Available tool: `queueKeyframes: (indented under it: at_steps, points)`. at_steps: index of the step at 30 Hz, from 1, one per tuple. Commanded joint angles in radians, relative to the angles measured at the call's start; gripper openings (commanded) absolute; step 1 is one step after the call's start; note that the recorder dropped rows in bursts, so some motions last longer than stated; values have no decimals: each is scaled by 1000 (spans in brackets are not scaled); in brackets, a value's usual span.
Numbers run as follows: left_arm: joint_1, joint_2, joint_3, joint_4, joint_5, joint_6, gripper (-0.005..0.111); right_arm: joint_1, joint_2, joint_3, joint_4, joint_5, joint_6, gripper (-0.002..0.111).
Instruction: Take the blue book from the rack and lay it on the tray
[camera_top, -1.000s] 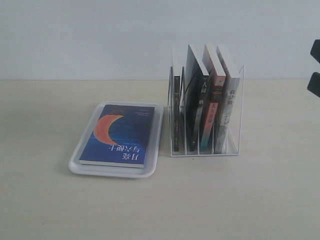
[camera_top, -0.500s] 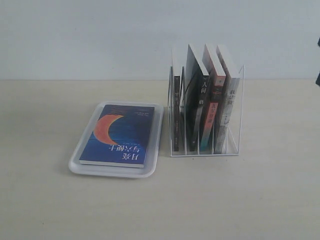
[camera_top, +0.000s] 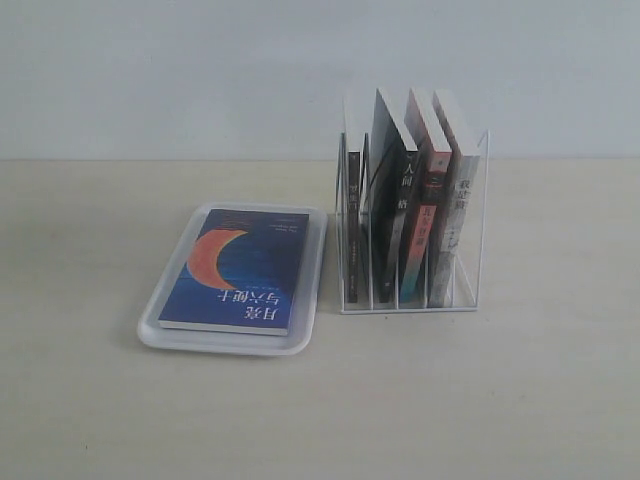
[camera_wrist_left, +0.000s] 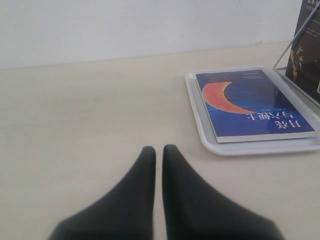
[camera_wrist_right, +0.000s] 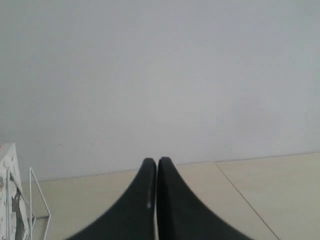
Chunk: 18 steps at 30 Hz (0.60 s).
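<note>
The right arm, dark at the right edge of the exterior view a second ago, is now gone from it. The blue book (camera_top: 238, 268) lies flat, cover up, in the tray (camera_top: 150, 334), left of the rack (camera_top: 474, 240), so the task looks done. The right gripper (camera_wrist_right: 157, 162) and the left gripper (camera_wrist_left: 159, 152) have their fingers drawn together and hold nothing.
</note>
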Motion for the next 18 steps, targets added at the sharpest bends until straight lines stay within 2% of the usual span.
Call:
queueKeyframes:
  at_steps: [1,2,4,7,8,10,15,18]
  points:
    - [0,-3,-3,1,-15,-7,5,1,-3,26,26,-20,-13,0]
    - [0,-3,-3,1,-15,-7,5,2,-3,54,42,-46,-32,0]
    - [0,-3,-3,1,-15,-7,5,2,-5,142,201,-118,-218,0]
    - [0,-3,-3,1,-15,-7,5,2,-22,255,691,-172,-781,0]
    - [0,-3,-3,1,-15,-7,5,2,-33,279,763,-179,-852,0]
    - [0,-3,-3,1,-15,-7,5,2,-57,321,816,-195,-894,0]
    - [0,-3,-3,1,-15,-7,5,2,-150,423,816,-202,-848,0]
    - [0,-3,-3,1,-15,-7,5,2,-204,429,816,-195,-811,0]
